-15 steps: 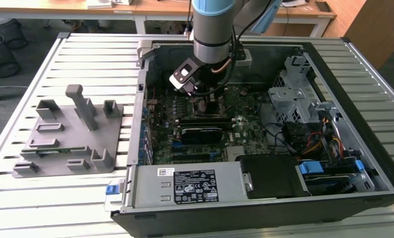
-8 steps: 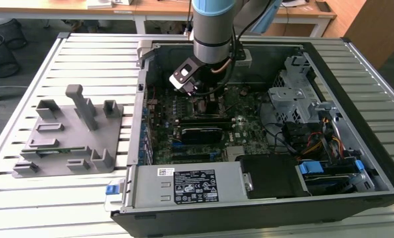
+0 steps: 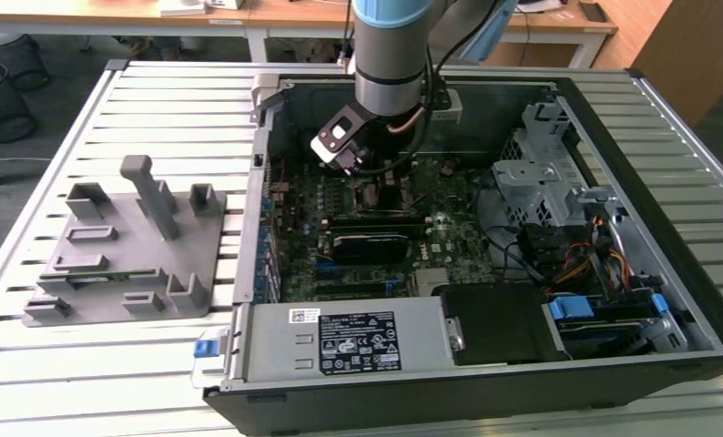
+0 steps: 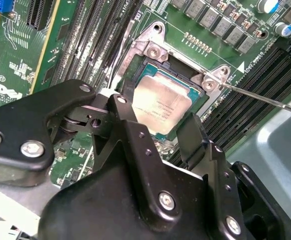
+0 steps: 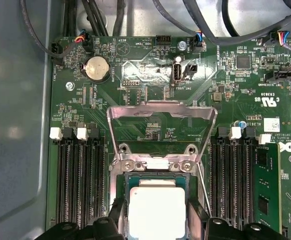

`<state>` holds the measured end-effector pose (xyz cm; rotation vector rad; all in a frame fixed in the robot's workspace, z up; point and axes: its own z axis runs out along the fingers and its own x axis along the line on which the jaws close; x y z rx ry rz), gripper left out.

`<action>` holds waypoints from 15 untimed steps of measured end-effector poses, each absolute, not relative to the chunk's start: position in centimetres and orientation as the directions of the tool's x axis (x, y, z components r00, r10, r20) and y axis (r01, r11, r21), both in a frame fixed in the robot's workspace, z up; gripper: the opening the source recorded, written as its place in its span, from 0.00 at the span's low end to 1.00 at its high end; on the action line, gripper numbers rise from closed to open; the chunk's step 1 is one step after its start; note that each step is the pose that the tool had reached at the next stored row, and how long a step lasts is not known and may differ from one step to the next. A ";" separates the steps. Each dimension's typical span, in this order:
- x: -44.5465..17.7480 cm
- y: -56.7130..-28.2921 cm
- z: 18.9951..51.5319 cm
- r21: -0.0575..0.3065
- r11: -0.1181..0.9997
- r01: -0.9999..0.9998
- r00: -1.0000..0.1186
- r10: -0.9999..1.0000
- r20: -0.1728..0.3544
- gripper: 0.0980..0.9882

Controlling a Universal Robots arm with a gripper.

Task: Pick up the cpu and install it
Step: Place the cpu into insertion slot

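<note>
Black end effector (image 4: 155,112) open over silver-topped square cpu (image 4: 165,100) in black motherboard socket (image 4: 173,67), beside its raised metal load plate (image 5: 160,112), between black memory slots (image 5: 78,185).

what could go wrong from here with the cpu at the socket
1. The cpu lies within the socket, but I cannot tell whether it sits flat; pressing it while tilted could bend contacts.
2. The open load plate and the thin lever stand right beside the gripper; a sideways move might snag them.
</note>
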<state>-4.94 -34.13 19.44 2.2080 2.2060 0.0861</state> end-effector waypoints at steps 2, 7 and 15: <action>-4.9 -34.1 19.6 0.053 -0.002 0.999 0.000 1.000 0.025 0.58; -4.9 -34.1 20.4 0.052 -0.002 0.999 0.000 1.000 0.026 0.49; -4.9 -34.1 21.0 0.051 -0.002 0.999 0.000 1.000 0.026 0.09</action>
